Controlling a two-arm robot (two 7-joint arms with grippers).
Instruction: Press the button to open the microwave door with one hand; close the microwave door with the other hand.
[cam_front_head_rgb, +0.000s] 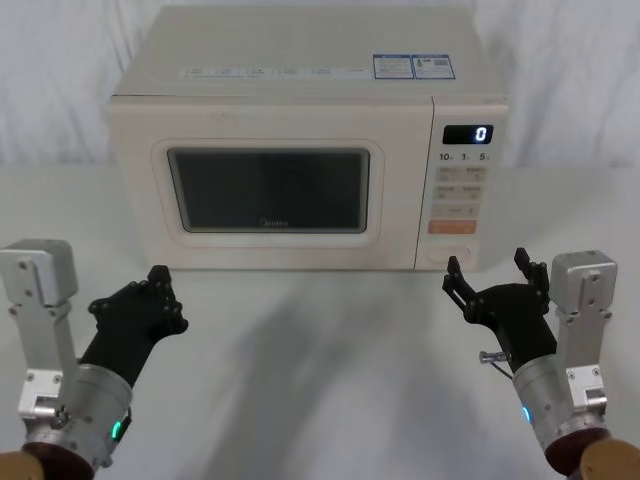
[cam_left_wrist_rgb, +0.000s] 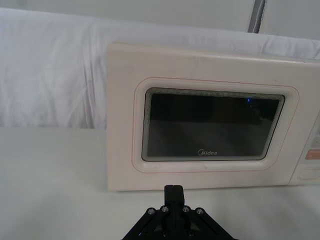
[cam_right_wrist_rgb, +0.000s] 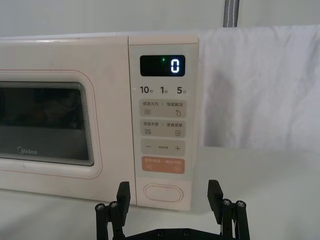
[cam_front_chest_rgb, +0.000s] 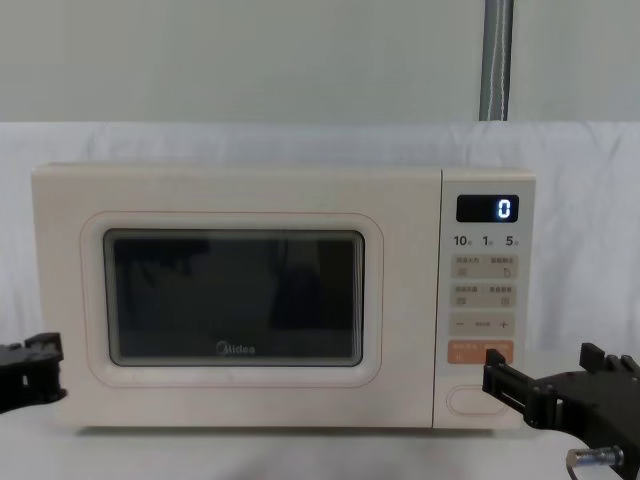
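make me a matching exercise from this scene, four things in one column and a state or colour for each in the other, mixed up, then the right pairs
Column one:
1. microwave door
2. button
3. left tool
4. right tool

Column two:
A. fingers spread open, in front of the control panel
B. fingers closed together, before the door's lower left corner
C. shut flush with the oven's front
D. cream pill shape, just under the orange key

Right pairs: 1-C, 2-D, 3-B, 4-A
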